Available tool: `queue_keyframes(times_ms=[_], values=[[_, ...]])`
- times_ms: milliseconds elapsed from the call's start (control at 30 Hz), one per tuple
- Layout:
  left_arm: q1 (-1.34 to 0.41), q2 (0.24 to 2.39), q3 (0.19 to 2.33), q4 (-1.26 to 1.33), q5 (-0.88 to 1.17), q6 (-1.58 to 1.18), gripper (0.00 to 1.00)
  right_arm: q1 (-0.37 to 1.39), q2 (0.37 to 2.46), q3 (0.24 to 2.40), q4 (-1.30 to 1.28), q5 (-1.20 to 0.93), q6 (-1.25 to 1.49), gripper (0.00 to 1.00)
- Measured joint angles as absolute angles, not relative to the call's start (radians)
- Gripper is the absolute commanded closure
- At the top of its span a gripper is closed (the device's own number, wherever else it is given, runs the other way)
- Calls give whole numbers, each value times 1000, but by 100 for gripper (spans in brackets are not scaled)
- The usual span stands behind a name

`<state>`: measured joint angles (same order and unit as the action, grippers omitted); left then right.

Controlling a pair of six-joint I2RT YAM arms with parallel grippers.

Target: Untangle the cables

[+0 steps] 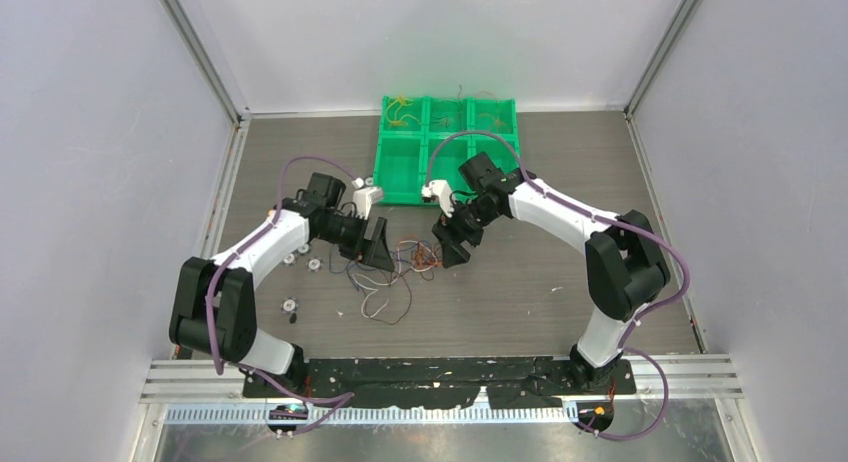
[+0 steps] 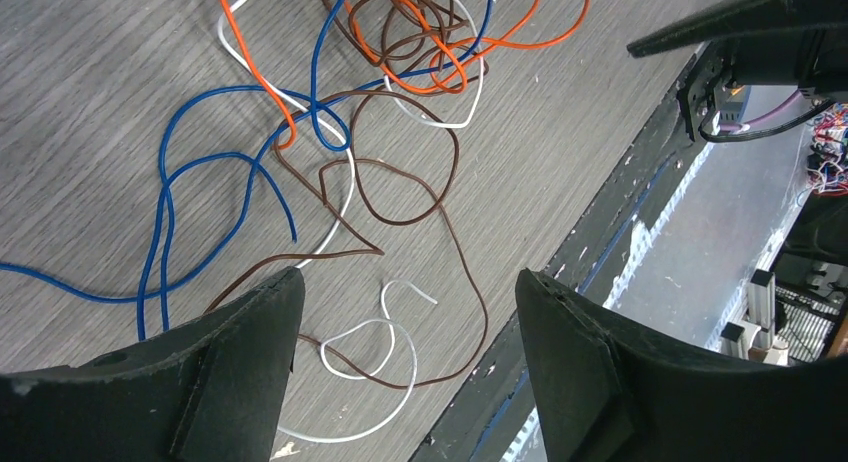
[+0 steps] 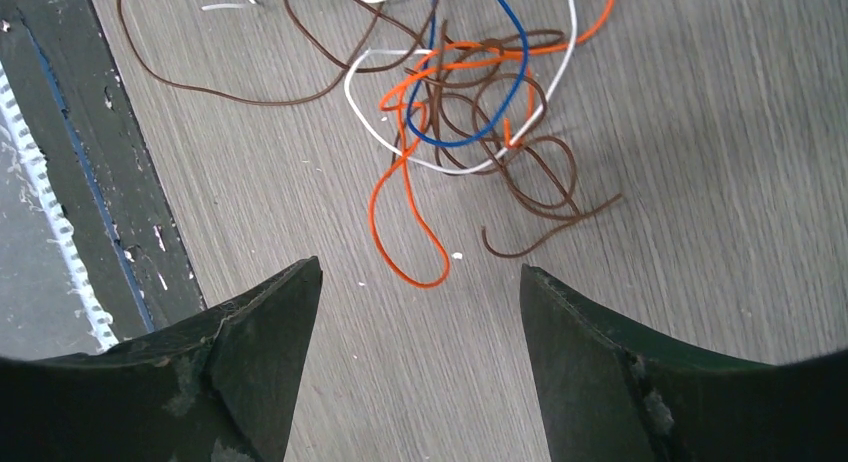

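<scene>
With jaws spread and holding nothing, the left gripper [image 2: 405,282] and the right gripper [image 3: 420,272] are hovering at either side of the tangle of thin orange, blue, brown and white cables [image 1: 420,254] lying on the grey wood-grain counter [image 1: 560,282]. The wires are looking light, limp and slippery, favouring a pinch on the outlying orange loop [image 3: 372,217]. The green compartmented plastic tray [image 1: 398,172] is sitting behind, obstructing nothing.
</scene>
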<state>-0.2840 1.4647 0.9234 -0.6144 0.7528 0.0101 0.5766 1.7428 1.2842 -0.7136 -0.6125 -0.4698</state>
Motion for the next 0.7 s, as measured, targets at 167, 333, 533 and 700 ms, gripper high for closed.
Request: queue_keyframes(times_ms=[167, 333, 533, 700], values=[[-284, 1486, 923, -610, 755, 7, 14, 623, 1743, 1279, -688, -608, -493, 30], [-284, 1515, 924, -614, 732, 15, 16, 672, 1774, 1275, -643, -572, -500, 76], [-287, 1580, 927, -658, 651, 60, 24, 676, 1765, 1274, -646, -506, -503, 95], [-288, 1648, 938, -708, 584, 80, 56, 668, 1656, 1271, -689, -460, -529, 95]])
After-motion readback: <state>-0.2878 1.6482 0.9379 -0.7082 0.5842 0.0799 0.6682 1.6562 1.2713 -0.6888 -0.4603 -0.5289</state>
